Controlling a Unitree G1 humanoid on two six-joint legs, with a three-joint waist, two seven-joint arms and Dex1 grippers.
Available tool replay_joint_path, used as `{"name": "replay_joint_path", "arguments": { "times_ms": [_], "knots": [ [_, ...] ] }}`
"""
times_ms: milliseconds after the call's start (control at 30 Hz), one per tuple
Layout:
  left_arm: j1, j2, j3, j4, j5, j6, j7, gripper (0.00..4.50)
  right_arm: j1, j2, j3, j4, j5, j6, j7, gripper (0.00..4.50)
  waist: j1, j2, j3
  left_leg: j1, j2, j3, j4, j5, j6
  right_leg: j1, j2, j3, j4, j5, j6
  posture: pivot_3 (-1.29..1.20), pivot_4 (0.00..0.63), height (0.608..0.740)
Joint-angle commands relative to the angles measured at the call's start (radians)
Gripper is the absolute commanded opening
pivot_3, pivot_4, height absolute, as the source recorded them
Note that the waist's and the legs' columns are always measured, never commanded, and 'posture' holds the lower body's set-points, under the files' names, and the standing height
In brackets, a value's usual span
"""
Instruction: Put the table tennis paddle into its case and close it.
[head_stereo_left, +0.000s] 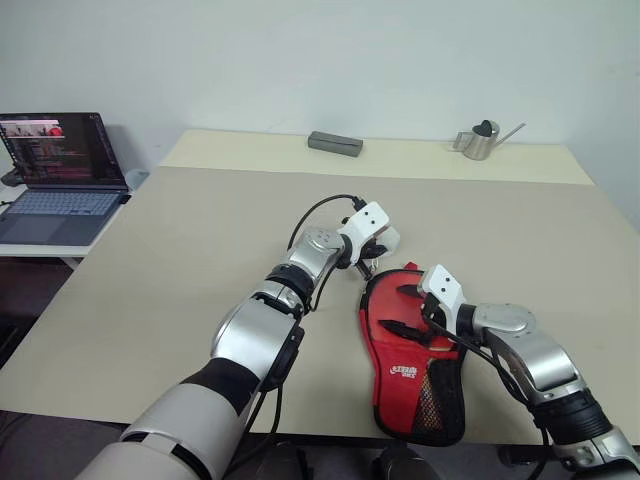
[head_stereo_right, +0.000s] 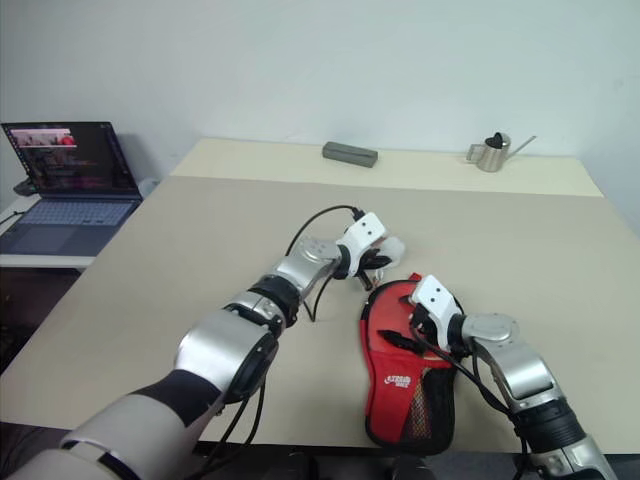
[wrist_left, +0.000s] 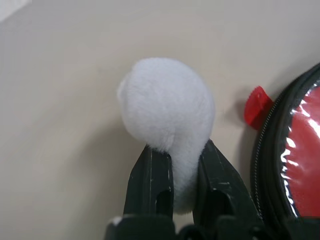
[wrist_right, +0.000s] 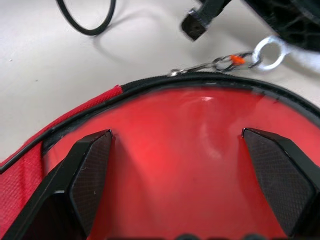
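Already the table tennis paddle (wrist_right: 195, 165) sits inside the case (head_stereo_left: 405, 375), its glossy red face showing through the clear plastic window at the round, far end. The case lies red-and-mesh side up at the near right of the worktop (head_stereo_left: 180, 260), its narrow end reaching the near edge.

The left gripper (wrist_left: 175, 172) has its jaws pressed together on the white pompom (wrist_left: 167, 112), which hangs just beyond the far rim of the case and links by a small metal chain (wrist_right: 220, 62) toward the zip. The right gripper (wrist_right: 182, 182) rests over the round end with its jaws spread wide, either side of the red face, clamping nothing.

The likely trouble is the pull itself. The pompom is soft and could slip out of the pinch, or the chain could go taut at an angle so the slider jams instead of running. With the right jaws gripping nothing, the light case may drag across the smooth surface behind the pull, and its near end could slide off the edge.

The worktop is a plain beige sheet. A grey box (head_stereo_left: 335, 143) and a small metal watering can (head_stereo_left: 482, 140) stand along the far side, well apart from the case. An open laptop (head_stereo_left: 60, 175) sits on a separate white desk at the left, against a bare pale wall.
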Motion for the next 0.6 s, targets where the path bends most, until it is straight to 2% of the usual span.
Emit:
{"name": "replay_joint_path", "arguments": {
  "times_ms": [33, 600],
  "knots": [
    [-0.048, -0.020, 0.004, -0.004, 0.029, -0.035, 0.060, 0.18, 0.100, -0.038, 0.047, 0.030, -0.018, 0.113, 0.005, 4.50, 0.002, 0.000, 0.000, 0.000, 0.000, 0.000, 0.000, 0.000, 0.000, 0.000, 0.000, 0.000, 0.000, 0.000, 0.000, 0.00, 0.150, 0.740],
    [-0.061, -0.056, -0.039, 0.021, 0.185, -0.085, 0.230, 0.18, 0.207, -0.043, 0.053, -0.133, 0.023, 0.204, -0.045, 4.50, 0.000, 0.000, 0.000, 0.000, 0.000, -0.002, 0.000, 0.000, 0.000, 0.002, 0.000, -0.002, -0.001, 0.000, 0.001, 0.00, 0.150, 0.740]
  ]
}}
